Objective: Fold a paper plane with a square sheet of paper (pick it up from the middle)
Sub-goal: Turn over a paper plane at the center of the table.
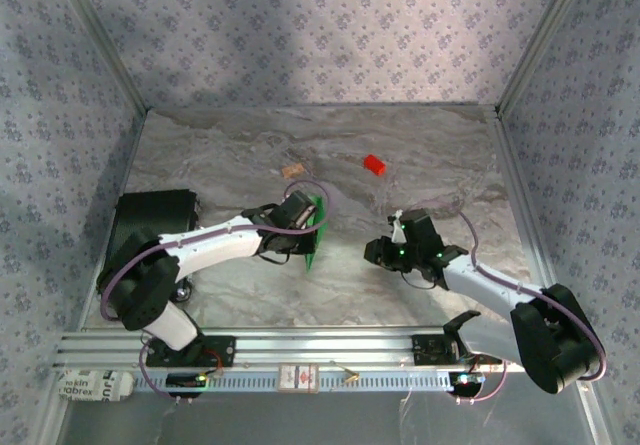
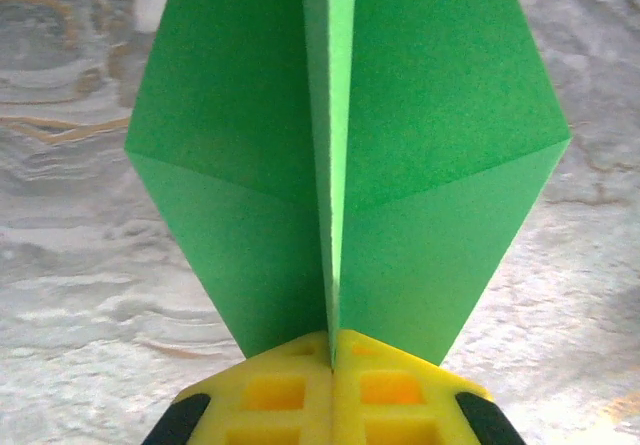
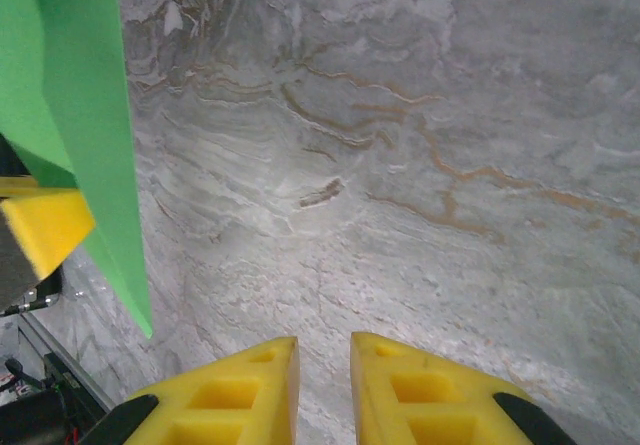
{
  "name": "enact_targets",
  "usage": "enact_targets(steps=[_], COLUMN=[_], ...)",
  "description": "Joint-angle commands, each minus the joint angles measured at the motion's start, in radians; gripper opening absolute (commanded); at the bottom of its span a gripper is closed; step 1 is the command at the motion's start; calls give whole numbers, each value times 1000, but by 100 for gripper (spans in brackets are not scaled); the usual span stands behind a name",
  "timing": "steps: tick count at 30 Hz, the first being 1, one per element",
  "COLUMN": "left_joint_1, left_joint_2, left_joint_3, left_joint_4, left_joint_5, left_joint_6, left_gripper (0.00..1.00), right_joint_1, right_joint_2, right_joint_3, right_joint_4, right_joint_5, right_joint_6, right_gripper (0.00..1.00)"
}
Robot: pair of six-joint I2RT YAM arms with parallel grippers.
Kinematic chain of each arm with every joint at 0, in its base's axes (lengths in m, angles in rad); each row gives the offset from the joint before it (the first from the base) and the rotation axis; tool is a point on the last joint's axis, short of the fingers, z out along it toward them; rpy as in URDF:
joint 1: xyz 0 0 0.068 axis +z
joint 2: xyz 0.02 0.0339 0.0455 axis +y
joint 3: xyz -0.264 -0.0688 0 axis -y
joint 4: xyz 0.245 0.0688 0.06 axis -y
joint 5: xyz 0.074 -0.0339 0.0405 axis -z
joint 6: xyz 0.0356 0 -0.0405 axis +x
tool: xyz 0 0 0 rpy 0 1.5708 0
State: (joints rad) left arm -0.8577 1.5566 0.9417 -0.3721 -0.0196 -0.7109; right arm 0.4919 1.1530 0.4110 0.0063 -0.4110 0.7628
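At the worktop's (image 1: 430, 155) centre, clamped shut with the left fingers (image 2: 300, 390) on the centre crease of the green paper (image 2: 440, 165), folded flaps fanned toward 10 and 2 o'clock in the left wrist view. Off at 3 o'clock, well apart, hovering with right fingers (image 3: 260, 385) slightly parted. Toward 1 o'clock, a red block (image 1: 374, 164).

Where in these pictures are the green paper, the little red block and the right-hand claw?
folded green paper (image 2: 430, 155), left wrist view, on its right-hand flap.
red block (image 1: 374, 164), top external view, on its middle.
right gripper (image 3: 323, 350), right wrist view, midway between its yellow fingertips.
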Motion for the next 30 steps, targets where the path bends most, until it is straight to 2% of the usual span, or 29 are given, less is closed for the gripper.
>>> enact_targets(steps=[1, 19, 30], left_joint_1=[-1, -1, -1], left_joint_2=[-5, 75, 88], left_joint_3=[-9, -5, 4], left_joint_4=[-63, -56, -58], left_joint_5=[-67, -14, -11], left_joint_6=[14, -14, -15], left_gripper=[2, 5, 10], right_joint_1=[13, 31, 31], right_joint_2=[16, 27, 46], right_joint_3=[35, 71, 71], right_joint_4=[-22, -28, -28], right_joint_5=[30, 34, 32], right_joint_6=[9, 12, 12], right_gripper=[22, 23, 23])
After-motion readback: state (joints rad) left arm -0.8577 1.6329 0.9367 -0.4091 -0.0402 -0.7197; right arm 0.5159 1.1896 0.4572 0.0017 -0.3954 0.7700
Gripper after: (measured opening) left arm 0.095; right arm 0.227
